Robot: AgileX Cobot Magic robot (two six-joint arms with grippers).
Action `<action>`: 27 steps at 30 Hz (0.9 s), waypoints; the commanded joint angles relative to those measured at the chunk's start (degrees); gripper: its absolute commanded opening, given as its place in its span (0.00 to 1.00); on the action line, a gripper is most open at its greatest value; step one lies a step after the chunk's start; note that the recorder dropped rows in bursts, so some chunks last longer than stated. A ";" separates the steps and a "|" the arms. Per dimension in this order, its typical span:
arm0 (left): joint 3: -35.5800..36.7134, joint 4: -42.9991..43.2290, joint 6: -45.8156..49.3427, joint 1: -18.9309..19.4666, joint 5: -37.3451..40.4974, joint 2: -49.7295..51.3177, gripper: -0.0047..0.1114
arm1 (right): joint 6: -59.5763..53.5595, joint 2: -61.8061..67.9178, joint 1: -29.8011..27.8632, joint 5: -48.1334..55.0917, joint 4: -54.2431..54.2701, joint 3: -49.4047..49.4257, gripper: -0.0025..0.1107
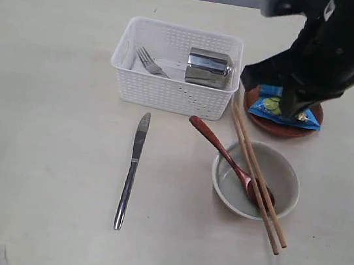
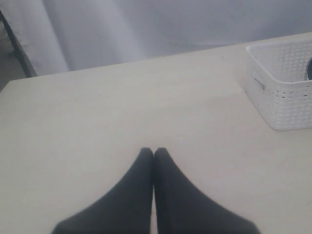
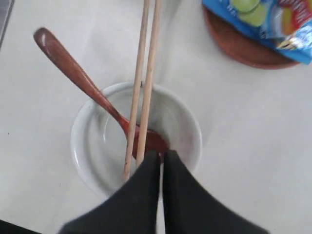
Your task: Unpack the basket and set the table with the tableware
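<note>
Left claw (image 2: pixel 154 156) and right claw (image 3: pixel 161 159) are both pressing together, the right one hovering over the bowl (image 3: pixel 92 146), 5 o'clock from the basket (image 1: pixel 169 96).

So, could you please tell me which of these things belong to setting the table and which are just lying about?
Part of the job: basket, fork and steel cup lying in it, knife, wooden spoon, chopsticks, bowl, brown plate, table.

Just lying about: blue chip bag, resting on the plate.
</note>
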 commanded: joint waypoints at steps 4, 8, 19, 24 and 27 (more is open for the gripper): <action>0.15 0.30 -0.31 0.00 -0.14 -0.18 0.04 | 2.43 -10.80 -1.05 -6.49 -3.42 -0.86 0.02; 0.15 0.30 -0.31 0.00 -0.14 -0.18 0.04 | 4.71 -18.35 -2.95 -18.49 -3.14 2.34 0.02; 0.15 0.30 -0.31 0.00 -0.14 -0.18 0.04 | 4.79 -36.65 -3.45 -37.29 -4.28 13.01 0.02; 0.15 0.30 -0.31 0.00 -0.14 -0.18 0.04 | 4.68 -42.24 -3.45 -37.43 -6.48 13.23 0.02; 0.15 0.30 -0.31 0.00 -0.14 -0.18 0.04 | 4.68 -45.01 -3.45 -38.07 -5.95 13.23 0.02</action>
